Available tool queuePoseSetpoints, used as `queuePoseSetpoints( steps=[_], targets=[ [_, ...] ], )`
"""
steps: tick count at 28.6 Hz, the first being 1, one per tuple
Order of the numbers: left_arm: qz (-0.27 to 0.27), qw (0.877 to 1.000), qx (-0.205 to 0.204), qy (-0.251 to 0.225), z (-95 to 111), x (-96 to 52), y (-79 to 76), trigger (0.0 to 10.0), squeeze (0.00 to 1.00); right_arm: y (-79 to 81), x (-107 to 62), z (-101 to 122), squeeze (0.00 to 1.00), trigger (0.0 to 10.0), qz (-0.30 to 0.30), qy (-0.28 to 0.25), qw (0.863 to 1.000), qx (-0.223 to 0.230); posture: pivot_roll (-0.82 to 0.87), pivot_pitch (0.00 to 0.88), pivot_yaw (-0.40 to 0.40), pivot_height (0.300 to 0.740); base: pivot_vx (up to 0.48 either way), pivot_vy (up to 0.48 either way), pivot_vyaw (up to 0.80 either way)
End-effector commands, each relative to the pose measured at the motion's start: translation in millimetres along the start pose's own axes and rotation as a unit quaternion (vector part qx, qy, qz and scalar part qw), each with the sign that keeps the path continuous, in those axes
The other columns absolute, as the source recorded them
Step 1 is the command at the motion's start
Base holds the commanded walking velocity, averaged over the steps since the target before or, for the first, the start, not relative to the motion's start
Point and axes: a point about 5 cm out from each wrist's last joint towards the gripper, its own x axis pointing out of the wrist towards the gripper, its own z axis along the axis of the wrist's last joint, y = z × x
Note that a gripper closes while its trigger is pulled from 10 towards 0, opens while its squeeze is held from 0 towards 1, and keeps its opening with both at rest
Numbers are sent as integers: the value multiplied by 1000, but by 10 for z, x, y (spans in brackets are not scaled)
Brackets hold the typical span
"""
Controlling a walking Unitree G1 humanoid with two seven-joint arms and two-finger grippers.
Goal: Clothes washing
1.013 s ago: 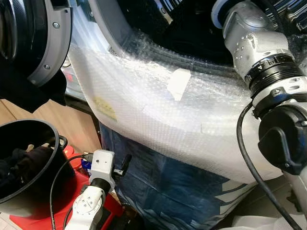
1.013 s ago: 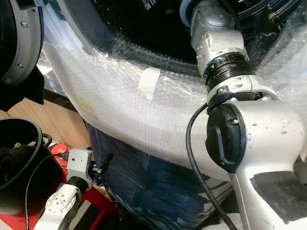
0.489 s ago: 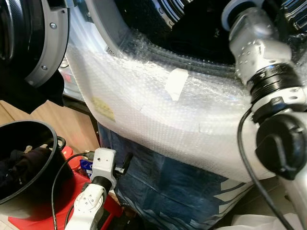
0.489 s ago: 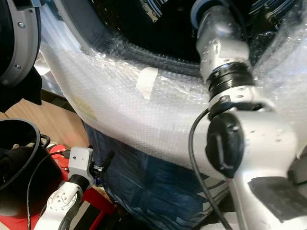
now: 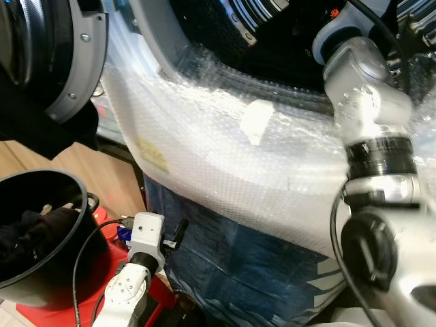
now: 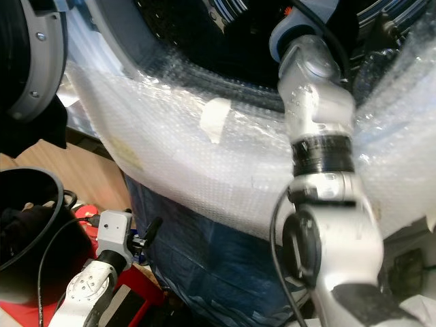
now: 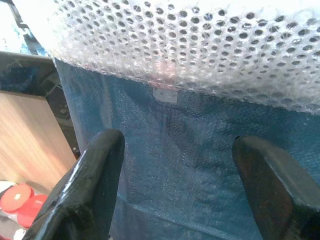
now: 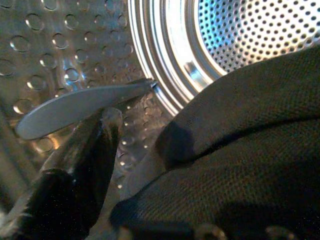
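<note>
The washing machine's drum opening [image 5: 272,41] gapes at the top, and its front is wrapped in bubble wrap [image 5: 225,163]. My right arm [image 5: 371,116] reaches up into the drum. Inside, my right gripper [image 8: 190,130] stands open: one black finger [image 8: 85,155] shows against the perforated drum wall [image 8: 250,30], and a dark garment [image 8: 240,165] lies over the other side. My left gripper [image 7: 180,165] hangs low and open with nothing in it, facing the blue-wrapped lower panel [image 5: 252,266]. A black bucket [image 5: 80,204] at lower left holds dark clothes [image 5: 34,228].
The open washer door [image 5: 54,54] hangs at upper left above the bucket. A red base [image 5: 157,293] sits under the bucket by my left arm. A wooden panel shows between the door and the machine. Cables run along both arms.
My right arm has drawn back a little in the drum, and its elbow now stands lower in view. The left arm and the bucket have stayed put.
</note>
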Motion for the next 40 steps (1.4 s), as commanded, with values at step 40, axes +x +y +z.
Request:
queuePoseSetpoints(
  steps=[40],
  targets=[
    [-11, 1000, 1, 15, -89, 19, -105, 10000, 0, 488, -1044, -362, 0, 10000, 178, 137, 973, -52, -10, 106, -52, 740, 0, 0, 0]
  ],
)
